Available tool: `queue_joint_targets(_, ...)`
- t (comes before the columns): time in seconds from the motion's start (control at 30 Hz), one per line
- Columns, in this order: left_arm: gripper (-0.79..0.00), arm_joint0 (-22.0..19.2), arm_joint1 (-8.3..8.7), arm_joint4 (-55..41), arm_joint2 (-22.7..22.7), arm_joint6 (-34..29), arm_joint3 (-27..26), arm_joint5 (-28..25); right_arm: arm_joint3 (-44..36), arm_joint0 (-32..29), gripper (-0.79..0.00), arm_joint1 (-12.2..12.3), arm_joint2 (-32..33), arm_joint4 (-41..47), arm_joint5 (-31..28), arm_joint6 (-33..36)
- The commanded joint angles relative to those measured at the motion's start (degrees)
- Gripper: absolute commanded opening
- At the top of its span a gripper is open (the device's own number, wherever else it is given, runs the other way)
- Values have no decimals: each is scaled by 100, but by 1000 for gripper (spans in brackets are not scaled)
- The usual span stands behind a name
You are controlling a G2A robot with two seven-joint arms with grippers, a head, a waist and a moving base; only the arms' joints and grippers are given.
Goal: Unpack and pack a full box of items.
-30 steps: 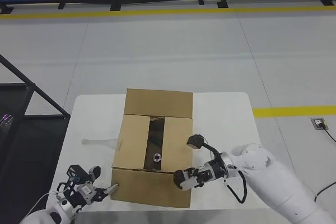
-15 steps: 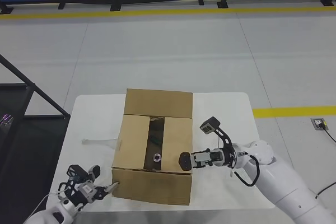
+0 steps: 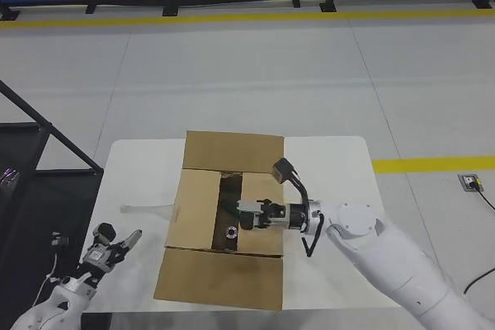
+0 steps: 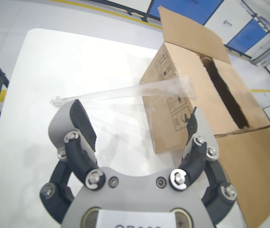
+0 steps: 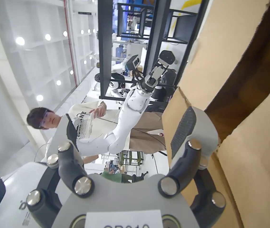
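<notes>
The cardboard box (image 3: 200,210) stands mid-table with its far flap (image 3: 235,151) raised and its near flap (image 3: 219,279) folded out toward me. Between the two side flaps a dark slot shows a round dark item (image 3: 229,235) inside. My right gripper (image 3: 246,213) lies level over that slot; it (image 5: 127,129) is open, one finger (image 5: 184,129) against a side flap's edge (image 5: 232,36). My left gripper (image 3: 115,247) is over the table's near left corner, open and empty (image 4: 137,119), short of the box's side (image 4: 170,110).
A strip of clear tape (image 3: 148,208) hangs from the box's left side onto the white table (image 3: 140,173), seen closer as tape (image 4: 125,92). A black frame rack (image 3: 16,165) stands left of the table. The table's right part (image 3: 338,177) is bare.
My right gripper swung from the box's near right corner up over the slot between the side flaps. My left gripper drew back left, away from the near flap, which lies slightly flatter.
</notes>
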Motion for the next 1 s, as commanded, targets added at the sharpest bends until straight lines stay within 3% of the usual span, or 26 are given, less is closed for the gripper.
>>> queue_joint_targets(0.0,0,-133,-26,343,262,105,71,345,149,144,0,-113,-137,-118,168,-247)
queue_joint_targets(0.3,0,-477,-113,1043,993,386,383,839,665,510,0,-492,-519,-360,540,-629)
queue_joint_targets(0.63,0,-544,-138,1171,1235,404,347,761,553,432,0,-498,-517,-454,533,-673)
queue_joint_targets(0.97,0,-405,-141,1341,1269,521,143,802,640,590,0,-733,-625,-1062,1226,-1136)
